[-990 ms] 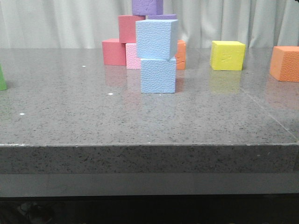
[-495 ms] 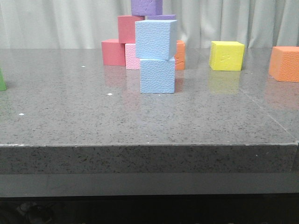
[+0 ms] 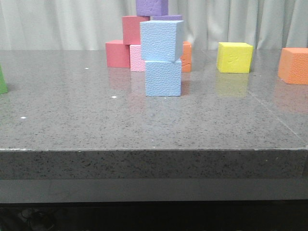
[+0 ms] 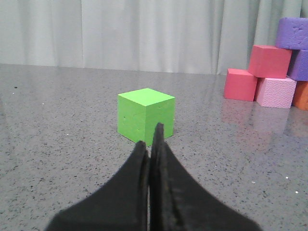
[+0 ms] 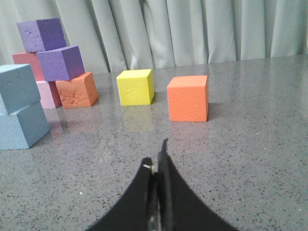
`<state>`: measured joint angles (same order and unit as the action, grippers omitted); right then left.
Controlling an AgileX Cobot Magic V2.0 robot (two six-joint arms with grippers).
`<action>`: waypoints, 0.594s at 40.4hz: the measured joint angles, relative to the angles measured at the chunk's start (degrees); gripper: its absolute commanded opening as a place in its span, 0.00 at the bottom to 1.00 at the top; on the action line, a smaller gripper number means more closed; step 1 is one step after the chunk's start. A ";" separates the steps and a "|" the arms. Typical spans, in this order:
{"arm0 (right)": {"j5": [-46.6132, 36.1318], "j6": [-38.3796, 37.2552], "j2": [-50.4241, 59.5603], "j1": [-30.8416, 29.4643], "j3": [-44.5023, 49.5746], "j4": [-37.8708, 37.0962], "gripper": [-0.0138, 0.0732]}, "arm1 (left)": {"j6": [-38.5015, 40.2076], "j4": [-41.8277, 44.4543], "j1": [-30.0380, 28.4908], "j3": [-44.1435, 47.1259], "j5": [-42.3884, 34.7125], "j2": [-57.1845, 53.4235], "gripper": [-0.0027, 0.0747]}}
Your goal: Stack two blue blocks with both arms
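The left hand (image 4: 153, 144) sits clenched, its black fingers pressed together with nothing between them, low over the speckled grey surface (image 4: 57, 144) and pointed at a green cube (image 4: 145, 116) that stands apart from it. The right hand (image 5: 158, 166) is likewise clenched and empty, well back from the blocks, with an orange cube (image 5: 188, 98) and a yellow cube (image 5: 136, 87) standing ahead of it on the surface — the two near each other but not touching. Neither hand appears in the front view. At the middle of the surface the two blue blocks are stacked: the lower blue block (image 3: 163, 78) rests flat on the stone, and the upper blue block (image 3: 161, 40) sits on top of it, turned slightly and overhanging a little toward the robot's left. Just behind the stack stands a cluster of coloured cubes — a red cube (image 3: 118, 53) on the surface, a pink cube (image 3: 137, 57) beside it, a second red cube (image 3: 133, 29) above them, and a purple cube (image 3: 151, 7) at the top. A second purple cube (image 5: 60, 63) rests on another orange cube (image 5: 76, 90) at the cluster's right side. A pale pleated curtain (image 3: 62, 24) closes off the background.
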<state>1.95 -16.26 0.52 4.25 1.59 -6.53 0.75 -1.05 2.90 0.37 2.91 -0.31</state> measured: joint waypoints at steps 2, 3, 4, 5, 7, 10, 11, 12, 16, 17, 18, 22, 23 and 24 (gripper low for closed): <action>0.11 0.00 0.00 0.00 0.00 -0.34 0.08 | 0.00 0.00 0.00 0.00 0.00 0.00 0.01; 0.09 0.00 0.02 0.00 0.00 -0.49 0.08 | 0.00 0.00 0.00 0.00 0.00 0.00 0.01; 0.09 0.00 0.02 0.00 0.00 -0.55 0.08 | 0.00 0.00 0.00 0.00 0.00 0.00 0.01; 0.09 -0.11 0.02 0.00 0.00 -0.63 0.08 | 0.00 0.00 0.00 0.00 0.00 0.00 0.01; 0.09 -0.11 0.02 0.00 0.00 -0.63 0.08 | 0.00 0.00 0.00 0.00 0.00 0.00 0.01; 0.09 -0.11 0.02 0.00 0.00 -0.63 0.08 | 0.00 0.00 0.00 0.00 0.00 0.00 0.01; 0.09 -0.11 0.02 0.00 0.00 -0.63 0.08 | 0.00 0.00 0.00 0.00 0.00 0.00 0.01; 0.09 -0.11 0.02 0.00 0.00 -0.63 0.08 | 0.00 0.00 0.00 0.00 0.00 0.00 0.01; -0.01 -0.11 0.02 0.00 0.00 -0.69 0.08 | 0.00 0.00 0.00 0.00 0.00 0.00 0.01; -0.01 -0.11 0.02 0.00 0.00 -0.69 0.08 | 0.00 0.00 0.00 0.00 0.00 0.00 0.01; -0.11 0.12 0.02 0.00 0.00 -0.69 0.08 | 0.00 0.00 0.00 0.00 0.00 0.00 0.01; -0.11 3.84 0.02 0.00 0.00 2.16 0.08 | 0.00 0.00 0.00 0.00 0.00 0.00 0.01; -0.11 5.90 0.02 0.00 0.00 3.21 0.08 | 0.00 0.00 0.00 0.00 0.00 0.00 0.01; -0.11 7.63 0.02 0.00 0.00 4.72 0.08 | 0.00 0.00 0.00 0.00 0.00 0.00 0.01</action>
<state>1.84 -8.63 0.54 4.25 1.59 -1.81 0.75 -1.05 2.90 0.37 2.91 -0.31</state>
